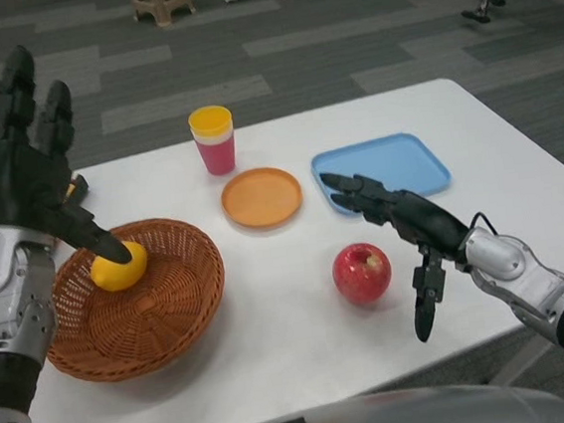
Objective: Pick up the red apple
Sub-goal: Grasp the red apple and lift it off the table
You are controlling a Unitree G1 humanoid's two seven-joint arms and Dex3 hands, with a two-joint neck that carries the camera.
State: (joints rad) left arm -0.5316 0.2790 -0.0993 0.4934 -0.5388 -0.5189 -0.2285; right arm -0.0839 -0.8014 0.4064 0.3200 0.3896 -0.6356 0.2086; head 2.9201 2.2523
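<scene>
Apple (361,274): red, stem hollow up, on the white table (277,362) at lower centre-right of the frame; it stands free, nothing touching it.
Right hand (404,235): just right of the apple, fingers spread wide and holding nothing; some fingers point toward the upper left above the apple, one hangs down at the apple's right side.
Left hand (29,176): raised at the left edge, fingers apart and empty, one tip in front of the lemon (119,266); contact cannot be told.
Basket (174,332): wicker, lower left, holding the lemon.
Other items: orange plate (262,197) at centre, blue tray (383,169) to its right, stacked cups (214,138) above the plate.
Step in hand: approach, as judged; the right hand is placed beside the fruit but no grasp is made.
Next move: likely to shift the right hand leftward and down so the fingers pass around the apple, then close evenly; a round, smooth fruit may roll if pushed from one side.
</scene>
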